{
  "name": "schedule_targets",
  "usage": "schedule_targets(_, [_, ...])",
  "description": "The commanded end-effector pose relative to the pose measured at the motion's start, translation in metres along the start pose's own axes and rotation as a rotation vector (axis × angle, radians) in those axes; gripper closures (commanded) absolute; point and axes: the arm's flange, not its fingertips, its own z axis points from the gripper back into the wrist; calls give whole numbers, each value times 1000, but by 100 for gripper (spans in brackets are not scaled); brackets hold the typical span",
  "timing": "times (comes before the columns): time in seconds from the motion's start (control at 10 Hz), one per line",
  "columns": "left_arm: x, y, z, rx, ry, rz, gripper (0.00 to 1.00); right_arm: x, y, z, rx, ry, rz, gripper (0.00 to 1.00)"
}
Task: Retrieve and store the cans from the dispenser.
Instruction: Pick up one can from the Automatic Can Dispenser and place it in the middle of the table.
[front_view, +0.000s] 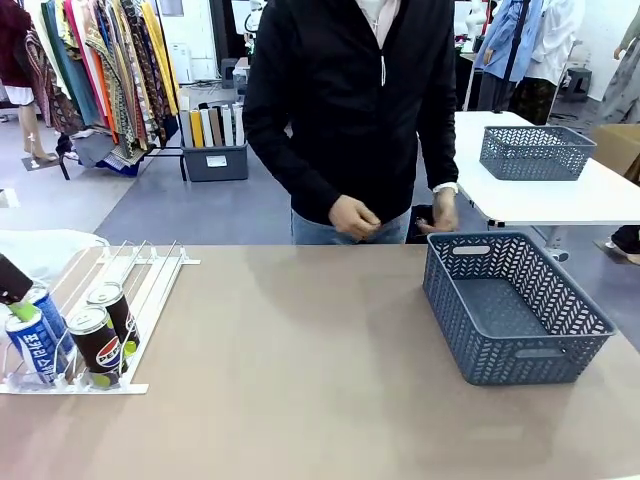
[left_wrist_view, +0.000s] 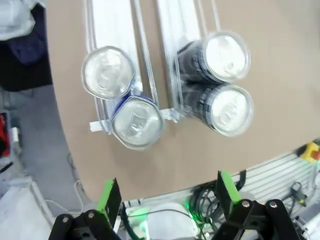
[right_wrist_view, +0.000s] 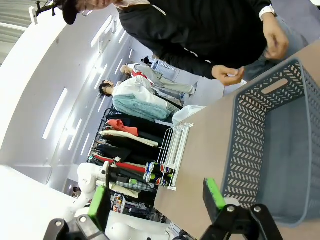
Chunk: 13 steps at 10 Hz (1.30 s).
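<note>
Slim, stiff yet dentable, slick cans (front_view: 100, 340) in the dispenser (front_view: 150, 265) at the counter's (front_view: 320, 390) near-left corner probably suit a mid-body hold by the left gripper (left_wrist_view: 166, 189), its jaws wide apart.

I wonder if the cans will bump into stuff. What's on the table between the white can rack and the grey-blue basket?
Nothing. The front view shows bare table between the dispenser and the basket.

Jaws spread wide: left gripper (left_wrist_view: 166, 194), right gripper (right_wrist_view: 155, 199).
</note>
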Motion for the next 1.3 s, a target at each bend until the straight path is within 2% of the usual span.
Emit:
schedule_targets(0.0, [22,16,-22,-4,31,70,0,3,4,0,17,-15,2,0])
schedule_targets(0.2, [31,25,-41,-16,82,93,0,3,4,0,17,-15,2,0])
schedule_targets(1.1, [43,27,-63,-21,91,122,0,3,4,0,17,-15,2,0])
schedule_targets(1.2, [44,28,-63,-17,72,131,21,3,4,0,17,-15,2,0])
